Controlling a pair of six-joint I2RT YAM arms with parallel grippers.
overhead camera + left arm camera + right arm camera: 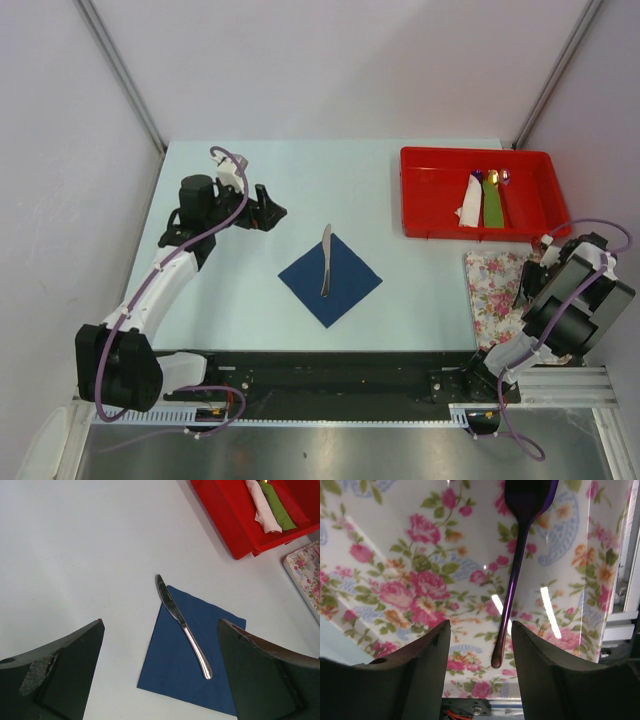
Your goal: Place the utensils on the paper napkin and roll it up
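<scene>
The dark navy paper napkin [335, 288] lies flat as a diamond at the table's middle, and it also shows in the left wrist view [190, 675]. A slim grey knife [325, 262] lies on it, its blade tip past the far corner [182, 622]. My left gripper [268, 211] is open and empty, hovering left of and behind the napkin [160, 624]. My right gripper [527, 285] is open low over the pink-flowered white surface [410, 570]. The handle of a glossy purple utensil [514, 575] lies between its fingers, untouched.
A red tray [430, 165] at the back right holds a white roll [470, 203], a green roll [493, 203] and some utensil ends. The flowered surface [490, 290] lies just in front of it, near the right edge.
</scene>
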